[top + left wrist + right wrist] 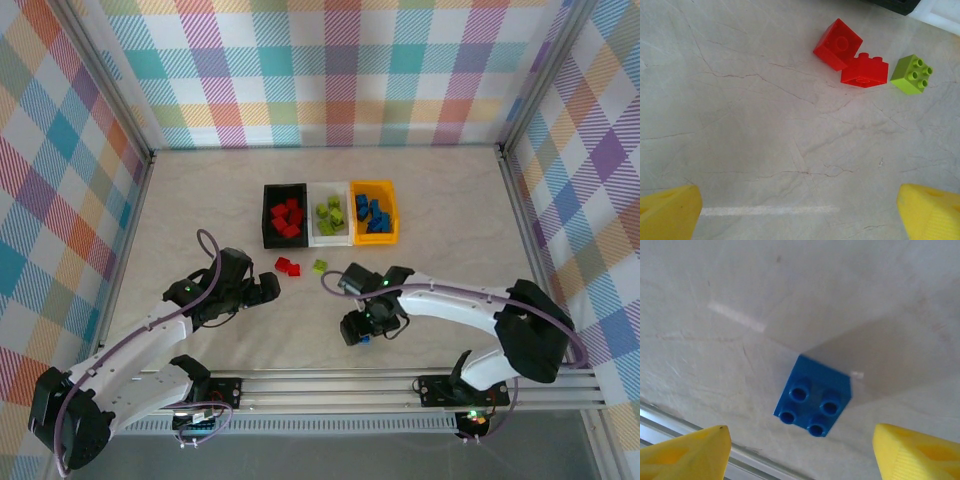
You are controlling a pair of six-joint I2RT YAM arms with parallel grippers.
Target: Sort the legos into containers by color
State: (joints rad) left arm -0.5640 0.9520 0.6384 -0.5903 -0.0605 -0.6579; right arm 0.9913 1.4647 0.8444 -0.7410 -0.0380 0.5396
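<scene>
Studs up, square blue lego [813, 397] sits under spread right hand [800, 442]; left hand [800, 212] spread.

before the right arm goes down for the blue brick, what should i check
1. Right pincer open: ok.
2. Small blue studded plastic brick roughly centred between its tips: ok.
3. Brick lying flat, studs up: ok.
4. Clearance between pincer and brick: cannot tell.
5. Yellow-orange plastic bin holding only blue bricks: ok.
6. Left pincer open and apart from the right arm: ok.
</scene>
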